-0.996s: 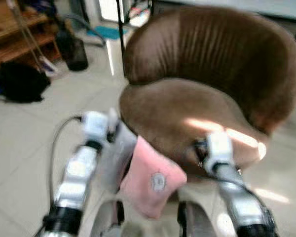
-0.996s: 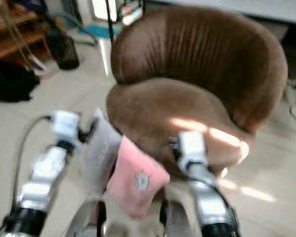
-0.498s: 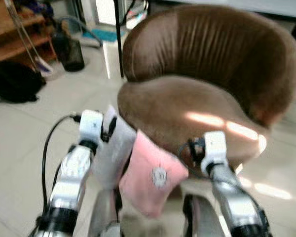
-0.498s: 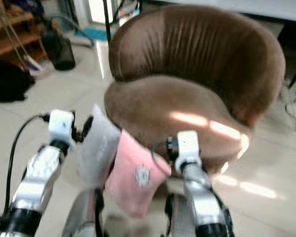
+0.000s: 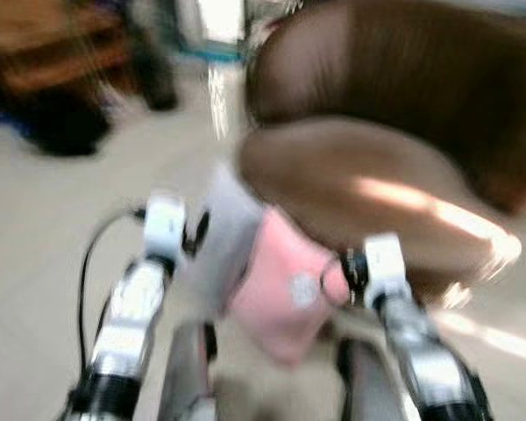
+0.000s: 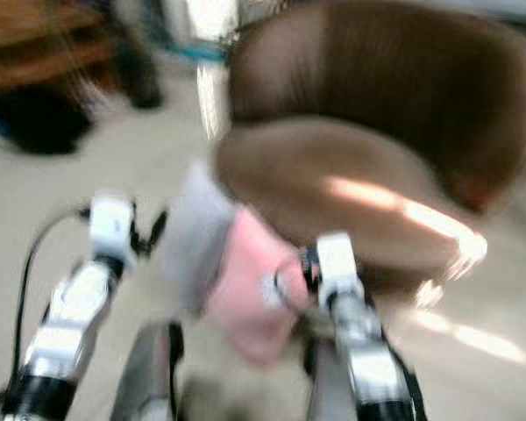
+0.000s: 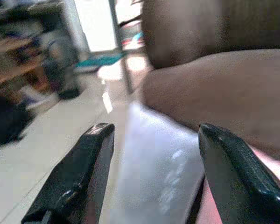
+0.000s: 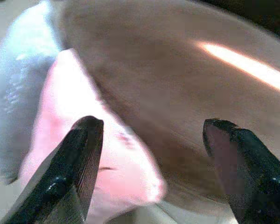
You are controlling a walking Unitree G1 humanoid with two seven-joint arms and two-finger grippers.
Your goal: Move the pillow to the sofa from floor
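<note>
Tiled floor pale, head views heavily motion-blurred. Brown sofa, a round tub chair, sits dead ahead with a sun streak across its seat. Pink pillow stands on the floor just below the seat's front edge, between the 2 arms; a white pillow sits beside it on the left-arm side, touching it. Left gripper fingers spread, straddling the white pillow's upper edge, not clamped on it. Right gripper also spread wide, 1 finger at the pink pillow, the seat front beyond. The floor supports the pillows. Dark shapes and brown furniture far left, too smeared to identify.
</note>
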